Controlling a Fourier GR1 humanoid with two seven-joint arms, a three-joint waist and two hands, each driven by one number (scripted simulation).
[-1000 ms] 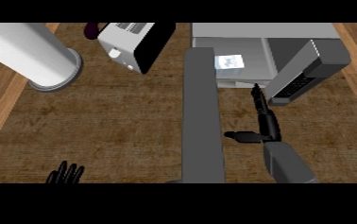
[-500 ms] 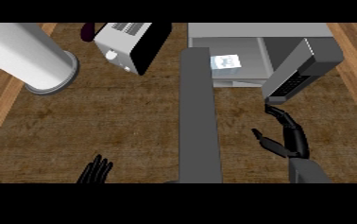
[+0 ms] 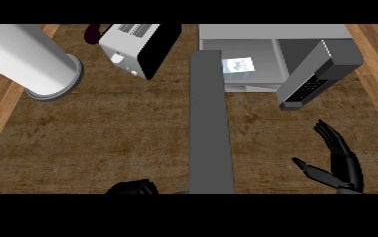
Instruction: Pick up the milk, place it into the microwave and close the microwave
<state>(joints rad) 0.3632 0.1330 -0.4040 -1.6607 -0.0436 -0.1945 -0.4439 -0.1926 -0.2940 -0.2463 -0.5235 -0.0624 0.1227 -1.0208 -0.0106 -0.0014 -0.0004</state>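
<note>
The milk, a small white carton, stands inside the open microwave at the back right. The microwave's grey door swings out toward me and shows edge-on as a long bar down the middle. My right hand is open at the lower right, fingers straight and thumb spread. It sits below the microwave's keypad side and touches nothing. My left hand shows only as a dark shape at the lower edge, just left of the door's near end.
A white toaster with a black side sits at the back, left of the door. A large white cylinder stands at the far left. A dark purple object peeks out behind the toaster. Brown counter lies between them.
My right hand has pulled back from the microwave's front toward the lower right. My left hand has slid right along the lower edge, close to the door's near end.
</note>
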